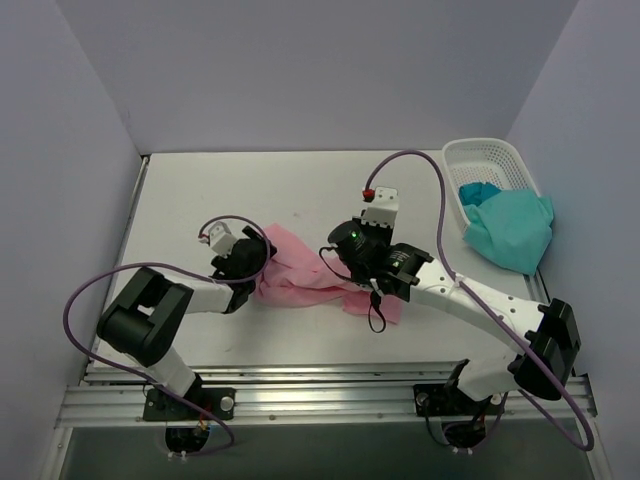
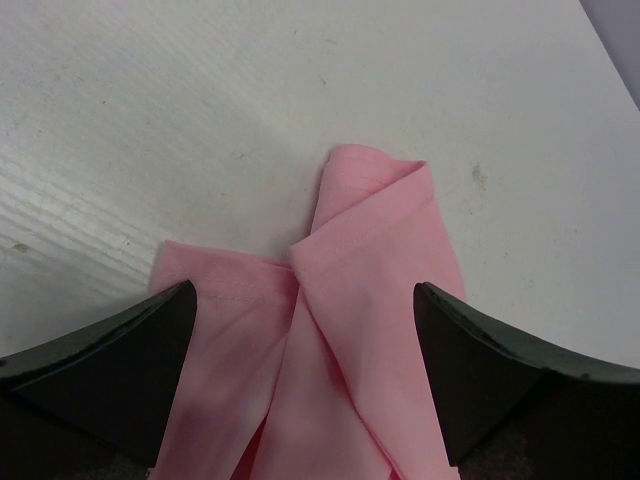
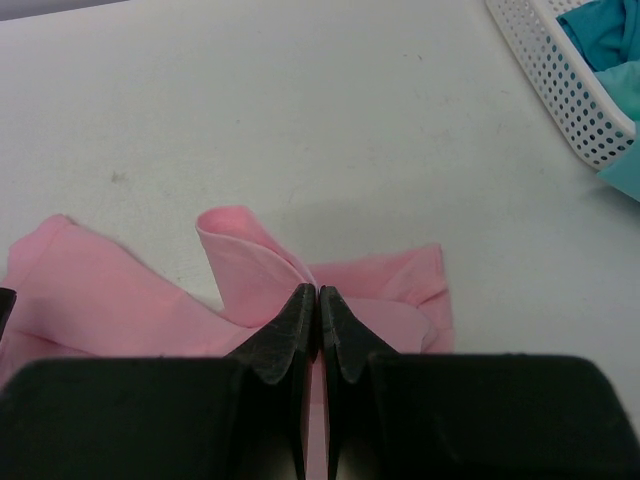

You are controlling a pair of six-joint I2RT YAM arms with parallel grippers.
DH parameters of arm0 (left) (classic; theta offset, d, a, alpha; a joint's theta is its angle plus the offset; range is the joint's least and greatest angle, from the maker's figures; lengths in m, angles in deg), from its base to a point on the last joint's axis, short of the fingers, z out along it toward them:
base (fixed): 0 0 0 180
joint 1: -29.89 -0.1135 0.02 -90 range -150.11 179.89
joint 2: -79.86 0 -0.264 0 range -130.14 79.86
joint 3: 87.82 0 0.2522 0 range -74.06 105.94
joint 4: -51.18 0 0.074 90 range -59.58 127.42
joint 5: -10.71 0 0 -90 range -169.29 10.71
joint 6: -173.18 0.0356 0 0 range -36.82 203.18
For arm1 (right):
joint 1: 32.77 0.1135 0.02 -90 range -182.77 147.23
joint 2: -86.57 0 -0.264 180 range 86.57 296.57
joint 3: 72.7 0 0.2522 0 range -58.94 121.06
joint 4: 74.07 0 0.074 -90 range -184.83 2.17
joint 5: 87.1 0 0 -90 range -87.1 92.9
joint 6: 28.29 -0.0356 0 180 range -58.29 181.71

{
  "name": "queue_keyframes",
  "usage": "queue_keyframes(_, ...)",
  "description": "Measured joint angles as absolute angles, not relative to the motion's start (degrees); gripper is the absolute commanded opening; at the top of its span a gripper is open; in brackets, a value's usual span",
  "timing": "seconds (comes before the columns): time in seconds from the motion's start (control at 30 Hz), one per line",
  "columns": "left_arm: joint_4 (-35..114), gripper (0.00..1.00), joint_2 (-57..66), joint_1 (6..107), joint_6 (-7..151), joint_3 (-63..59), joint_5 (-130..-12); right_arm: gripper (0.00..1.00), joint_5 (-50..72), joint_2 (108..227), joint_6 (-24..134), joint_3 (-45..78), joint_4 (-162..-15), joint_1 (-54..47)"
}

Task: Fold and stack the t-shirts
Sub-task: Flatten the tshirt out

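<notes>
The light pink t-shirt (image 1: 300,278) lies crumpled in a low band on the white table between my two grippers. My left gripper (image 1: 260,272) is at its left end, jaws wide open, with folded pink cloth (image 2: 370,250) lying between the fingers (image 2: 120,345). My right gripper (image 1: 362,285) is at the shirt's right end, shut on a raised fold of the pink cloth (image 3: 245,255). The teal-green t-shirt (image 1: 512,228) hangs half out of the white basket at the right; part of it shows in the right wrist view (image 3: 605,30).
The white lattice basket (image 1: 485,160) stands at the back right corner, and its wall shows in the right wrist view (image 3: 560,75). The table (image 1: 220,190) is walled in at the left, back and right. Cables loop above both arms.
</notes>
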State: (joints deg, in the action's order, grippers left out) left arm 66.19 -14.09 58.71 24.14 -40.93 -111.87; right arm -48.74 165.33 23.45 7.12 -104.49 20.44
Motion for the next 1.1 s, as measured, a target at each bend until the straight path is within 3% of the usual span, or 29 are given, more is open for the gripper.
queue_keyframes(0.1,67.8,0.94,-14.9,58.1,23.7,-40.7,-111.1,0.00,-48.7,165.8,23.6,7.1,-104.3,20.4)
queue_keyframes(1.0,70.8,0.91,-20.5,55.9,23.8,-35.4,-104.8,0.00,-48.6,167.9,24.9,5.7,-101.5,17.6)
queue_keyframes(1.1,71.1,0.82,-20.9,55.8,23.8,-35.2,-104.5,0.00,-48.3,167.9,25.2,5.3,-101.2,17.1)
